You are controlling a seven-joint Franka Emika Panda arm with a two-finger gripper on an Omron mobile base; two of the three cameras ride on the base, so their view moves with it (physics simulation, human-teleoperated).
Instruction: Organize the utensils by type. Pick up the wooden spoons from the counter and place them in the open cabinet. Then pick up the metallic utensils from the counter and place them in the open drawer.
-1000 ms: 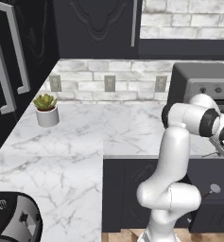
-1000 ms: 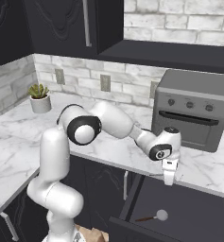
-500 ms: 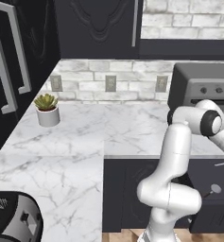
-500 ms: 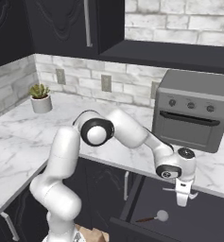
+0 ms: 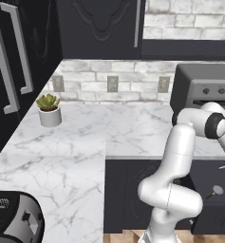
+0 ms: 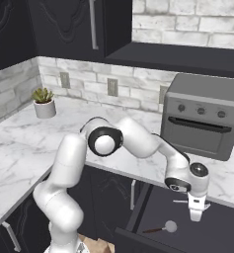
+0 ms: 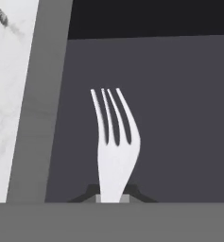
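Pinching fork (image 7: 114,142) in gripper (image 7: 112,194) (above open drawer (image 7: 179,118)).

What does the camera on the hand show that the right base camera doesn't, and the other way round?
The hand view alone shows that the fork has four tines, pointing away from the gripper pinching its handle. The right base view alone shows the ladle lying in the open drawer, the toaster oven and the potted plant on the counter. Both show the fork held over the drawer's dark floor.
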